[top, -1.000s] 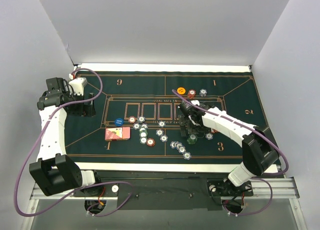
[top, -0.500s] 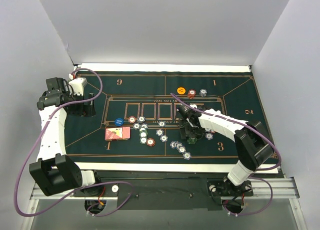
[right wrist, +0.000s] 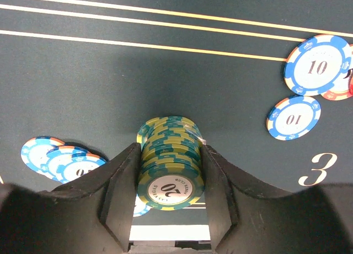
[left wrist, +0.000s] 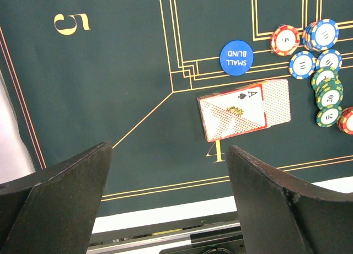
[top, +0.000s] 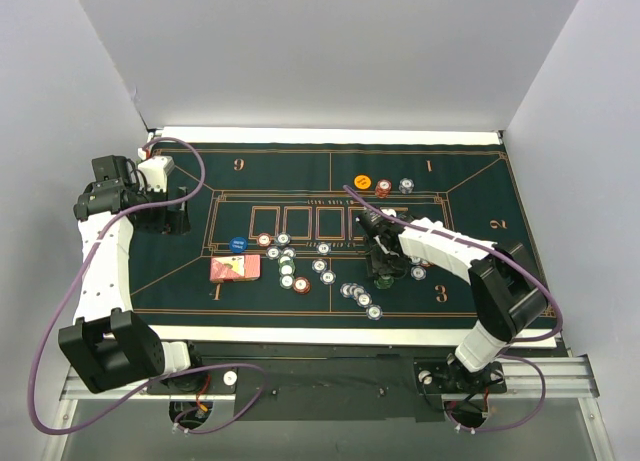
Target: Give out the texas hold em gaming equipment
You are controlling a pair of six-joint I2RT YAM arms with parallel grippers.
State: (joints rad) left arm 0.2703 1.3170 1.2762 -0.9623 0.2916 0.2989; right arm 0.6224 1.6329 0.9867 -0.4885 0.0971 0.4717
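A stack of green-and-yellow poker chips (right wrist: 171,179) marked 20 stands on the felt mat (top: 250,176), between the fingers of my right gripper (right wrist: 169,152). Both fingers press its sides, so the gripper is shut on it. From above, the right gripper (top: 385,269) is right of centre, over that green stack (top: 384,278). My left gripper (left wrist: 169,155) hangs open and empty above the mat's left part, and the top view shows it (top: 178,217) at the far left. Red-backed playing cards (left wrist: 242,108) with an ace face up lie beside a blue small-blind disc (left wrist: 236,57).
Loose chips (top: 290,266) are scattered mid-mat, and a row of blue chips (top: 360,296) lies near the front. An orange disc (top: 362,182) and two chips (top: 384,188) sit by the number 1. Blue 10 chips (right wrist: 293,117) lie right of the held stack.
The right gripper has dropped onto the green stack and its fingers have closed in against both sides. The left arm has not moved.
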